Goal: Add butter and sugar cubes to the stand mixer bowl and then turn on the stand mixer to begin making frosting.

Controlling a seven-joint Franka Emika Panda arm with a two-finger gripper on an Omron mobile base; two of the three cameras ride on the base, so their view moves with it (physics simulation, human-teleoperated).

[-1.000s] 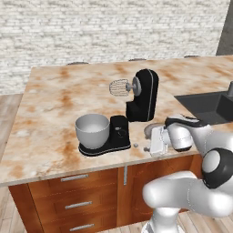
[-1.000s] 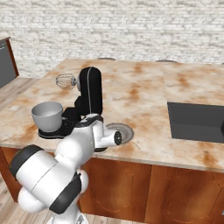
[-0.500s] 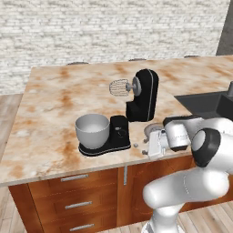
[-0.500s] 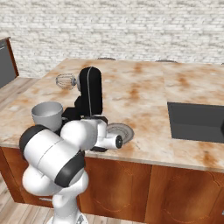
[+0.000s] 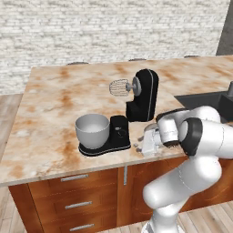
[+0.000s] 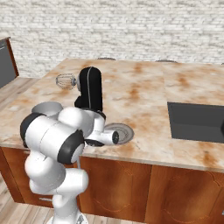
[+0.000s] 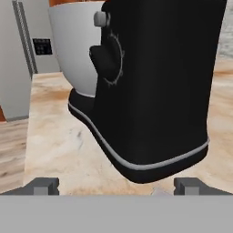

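The black stand mixer (image 5: 142, 94) stands mid-counter, its wire whisk (image 5: 119, 87) held up in the air. The silver stand mixer bowl (image 5: 92, 130) sits on the flat black base in front of it, with nothing visible inside. My gripper (image 5: 139, 145) hovers low over the counter just right of that base, pointing at it. In the hand view the mixer's black block with its dial (image 7: 109, 59) looms close, the bowl (image 7: 73, 50) behind it. My gripper (image 7: 116, 189) is open with nothing between its fingertips (image 7: 43, 185). Small cubes lie on the counter between the base and my gripper.
A flat round grey plate (image 6: 119, 132) lies on the counter beside my hand, near the front edge. A dark sink (image 6: 197, 120) is sunk into the counter at the right. Wooden drawers (image 5: 73, 205) run below the counter front.
The hand has crept slightly left and lower toward the mixer's base, and the arm's elbow has swung forward. The jaws have stayed open.
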